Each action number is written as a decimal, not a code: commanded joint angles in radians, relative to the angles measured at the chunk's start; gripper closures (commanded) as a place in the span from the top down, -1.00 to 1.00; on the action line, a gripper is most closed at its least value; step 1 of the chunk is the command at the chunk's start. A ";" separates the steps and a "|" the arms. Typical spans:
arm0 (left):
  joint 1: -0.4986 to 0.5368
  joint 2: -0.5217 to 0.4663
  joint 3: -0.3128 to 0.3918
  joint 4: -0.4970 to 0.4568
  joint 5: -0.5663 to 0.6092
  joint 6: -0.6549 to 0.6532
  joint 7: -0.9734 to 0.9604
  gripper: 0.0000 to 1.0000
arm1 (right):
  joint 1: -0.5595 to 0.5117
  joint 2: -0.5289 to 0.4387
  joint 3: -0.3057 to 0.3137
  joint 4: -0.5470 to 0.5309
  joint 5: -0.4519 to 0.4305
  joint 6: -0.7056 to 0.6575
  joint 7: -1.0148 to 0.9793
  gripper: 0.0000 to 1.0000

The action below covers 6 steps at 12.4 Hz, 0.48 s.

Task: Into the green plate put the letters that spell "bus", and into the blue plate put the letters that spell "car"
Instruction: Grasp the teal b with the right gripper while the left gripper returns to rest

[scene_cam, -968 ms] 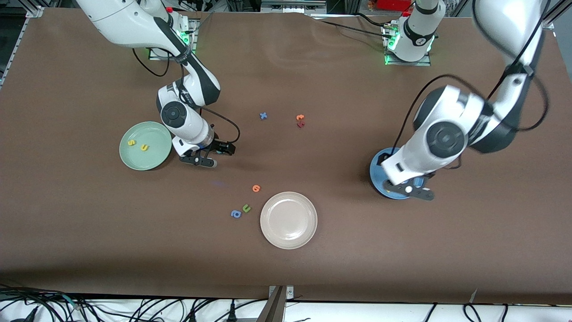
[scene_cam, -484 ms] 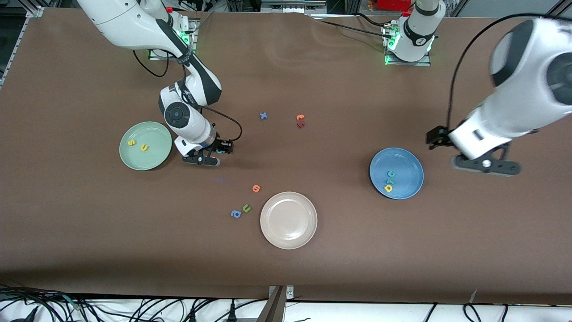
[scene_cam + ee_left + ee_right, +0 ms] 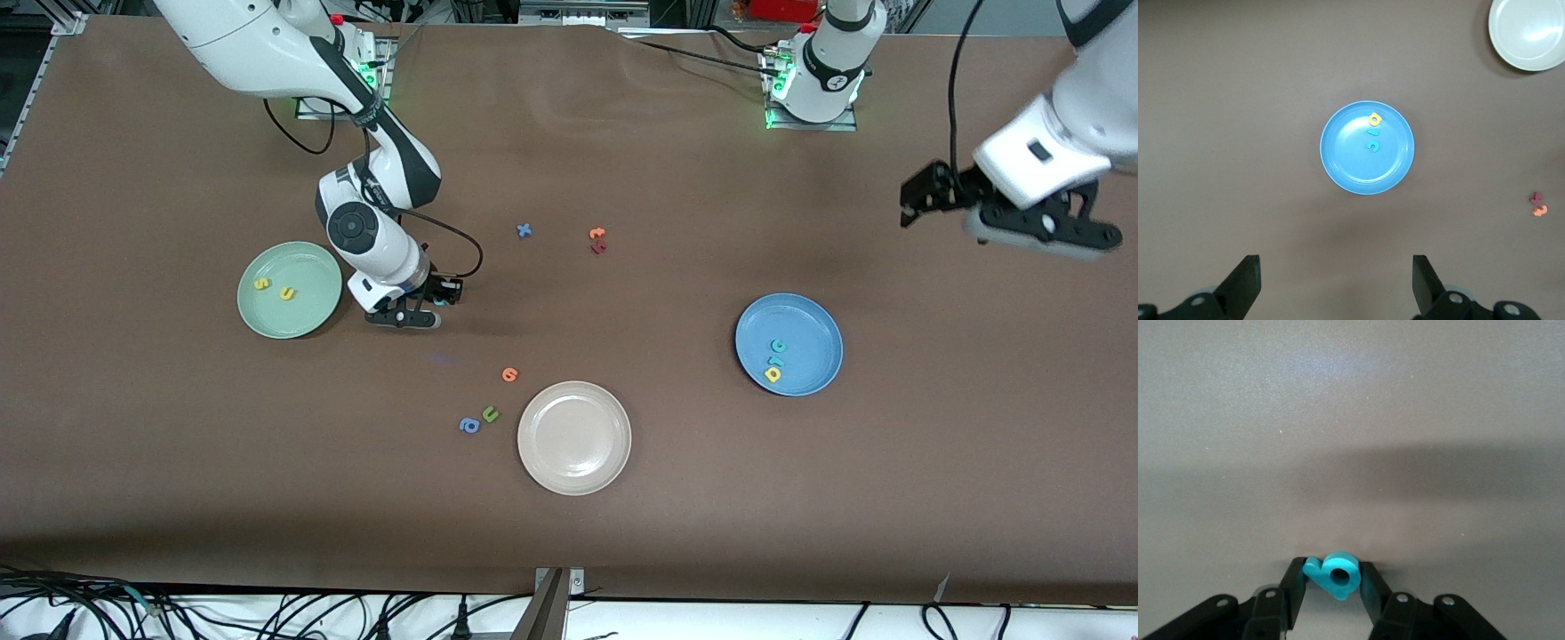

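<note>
One letter is left to move: the teal b (image 3: pixel 1335 575), which we have between the fingers of the right hand (image 3: pixel 433 298), low at the tabletop (image 3: pixel 622 551) just beside the green plate (image 3: pixel 267 320), toward the right arm's end. In the right wrist view both fingers touch the b's sides, so the hand is clamped on it, though the letter sits skewed, its stem tipped toward one finger. We cannot tell whether it has left the tabletop yet.

The yellow s (image 3: pixel 260 284) and yellow u (image 3: pixel 286 292) already lie in the green plate. The blue plate (image 3: pixel 813 311) holds the yellow a (image 3: pixel 773 374), teal r (image 3: pixel 777 362) and teal c (image 3: pixel 778 346). The left hand (image 3: pixel 978 206) is high over bare tabletop, well apart from the blue plate, its fingers wide apart and holding nothing; that arm is still drawing up and away.

To do this step well, we judge we should make sure the grip is firm before lifting, because foam this small can twist or pop out of a skewed pinch. We lift straight up only enough to clear the plate's rim, carry the b over the plate's bare part, away from the s and u, then lower close to the plate before letting go so it does not bounce out. The strays, the orange letter (image 3: pixel 509 374), green u (image 3: pixel 490 413) and blue a (image 3: pixel 469 425) near the white plate (image 3: pixel 574 476), stay where they are.
</note>
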 commanded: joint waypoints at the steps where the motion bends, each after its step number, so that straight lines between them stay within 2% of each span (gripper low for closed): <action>1: -0.021 -0.040 0.016 -0.049 -0.022 0.035 0.014 1.00 | 0.002 0.005 -0.004 -0.009 -0.012 0.009 -0.017 -0.65; 2: -0.064 -0.039 0.025 -0.048 -0.013 0.034 0.009 1.00 | 0.002 0.005 -0.004 -0.008 -0.012 0.009 -0.017 -0.67; 4: -0.069 -0.017 0.033 -0.026 -0.014 0.035 0.009 1.00 | 0.002 -0.009 -0.004 0.000 -0.011 -0.006 -0.016 -0.67; 6: -0.066 0.003 0.047 -0.023 -0.020 0.037 0.008 1.00 | -0.004 -0.052 -0.013 0.060 -0.011 -0.182 -0.013 -0.67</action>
